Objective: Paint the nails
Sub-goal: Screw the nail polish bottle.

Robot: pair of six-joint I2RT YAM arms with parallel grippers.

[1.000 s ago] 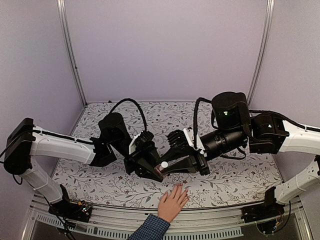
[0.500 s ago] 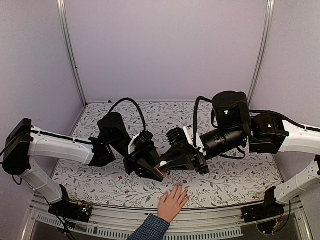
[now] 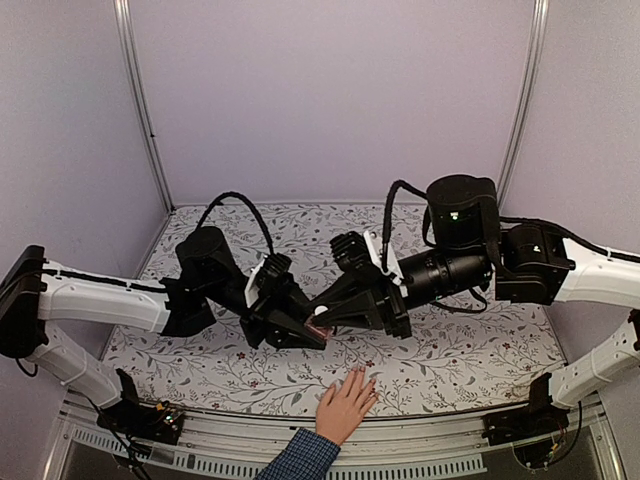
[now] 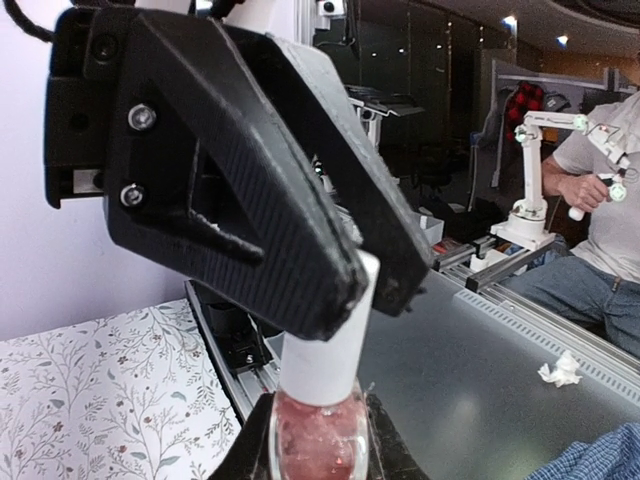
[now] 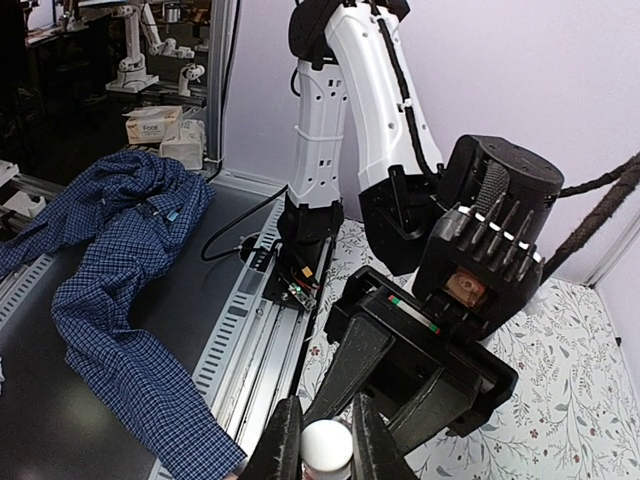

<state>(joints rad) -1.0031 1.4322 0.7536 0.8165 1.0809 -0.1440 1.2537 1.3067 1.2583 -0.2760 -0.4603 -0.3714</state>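
Both arms have pulled back from the near edge over the last second, carrying the pink nail polish bottle (image 4: 318,440) farther from the person's hand (image 3: 345,405), which has not shifted. At the bottle's glass body the left gripper (image 3: 298,330) is clenched, a finger on each side, holding it off the floral table cover (image 3: 480,350). Meeting it from the other side, the right gripper (image 3: 335,308) is clamped on the white cap (image 5: 327,445), which sits on the bottle's neck with a black finger pressed to either flank. The hand lies flat, palm down, at the near edge of the table between the two arm bases, its fingers spread and pointing toward the bottle. The nails (image 3: 359,374) tip those fingers, nearer the camera than the bottle and apart from it; they are too small to tell whether any carry polish. A blue checked sleeve cuff (image 3: 300,455) covers the wrist.
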